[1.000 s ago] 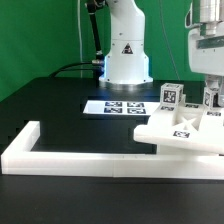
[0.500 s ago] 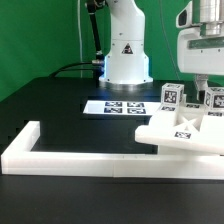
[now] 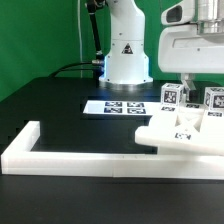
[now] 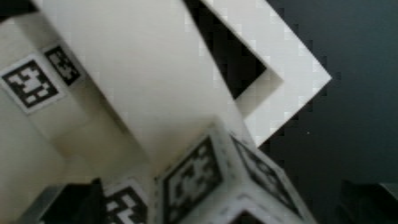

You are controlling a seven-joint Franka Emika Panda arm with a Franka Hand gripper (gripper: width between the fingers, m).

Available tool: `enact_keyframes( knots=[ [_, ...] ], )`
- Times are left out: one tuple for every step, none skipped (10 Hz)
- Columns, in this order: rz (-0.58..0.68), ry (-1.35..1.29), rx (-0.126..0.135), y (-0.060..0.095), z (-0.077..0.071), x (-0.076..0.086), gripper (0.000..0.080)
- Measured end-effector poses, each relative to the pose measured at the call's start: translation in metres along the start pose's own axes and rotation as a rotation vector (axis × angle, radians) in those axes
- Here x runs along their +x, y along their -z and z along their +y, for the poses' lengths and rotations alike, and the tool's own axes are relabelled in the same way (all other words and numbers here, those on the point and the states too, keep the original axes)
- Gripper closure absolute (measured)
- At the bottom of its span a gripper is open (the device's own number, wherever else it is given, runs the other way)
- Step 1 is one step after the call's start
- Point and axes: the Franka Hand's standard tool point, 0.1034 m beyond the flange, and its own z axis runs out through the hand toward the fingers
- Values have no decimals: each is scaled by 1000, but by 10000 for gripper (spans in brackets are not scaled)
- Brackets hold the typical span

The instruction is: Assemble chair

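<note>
The chair parts are matte white pieces with black-and-white tags, grouped at the exterior view's right. A flat slab (image 3: pixel 178 133) lies on the black table. Two upright tagged blocks (image 3: pixel 170 95) (image 3: pixel 213 98) stand behind it. My gripper (image 3: pixel 193 84) stands open around the right one of those blocks, holding nothing. In the wrist view a white slab (image 4: pixel 134 90) and a frame-like part (image 4: pixel 285 75) fill the picture. A tagged block corner (image 4: pixel 231 180) lies below, between my dark fingers (image 4: pixel 71 205), which stand wide apart and off it.
A long low white L-shaped border rail (image 3: pixel 60 157) runs along the table's front and the exterior view's left. The marker board (image 3: pixel 118 106) lies flat in front of the robot base (image 3: pixel 125 55). A green screen stands behind.
My gripper has turned and opened wider, staying at the right tagged block. The parts have stayed in place.
</note>
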Motion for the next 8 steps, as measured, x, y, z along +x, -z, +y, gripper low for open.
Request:
enact_keyframes(
  knots=[
    [1,97,-1,0,0,0,150],
    [5,181,-7,1,0,0,150],
    [5,257,-7,1,-2,-1,150],
    [9,324,-15,2,-2,-1,150],
    [12,367,-23,1,-2,-1,150],
    [13,522,-40,0,2,1,150],
    [13,621,-45,0,6,6,150],
    [15,643,-45,1,7,9,150]
  ],
)
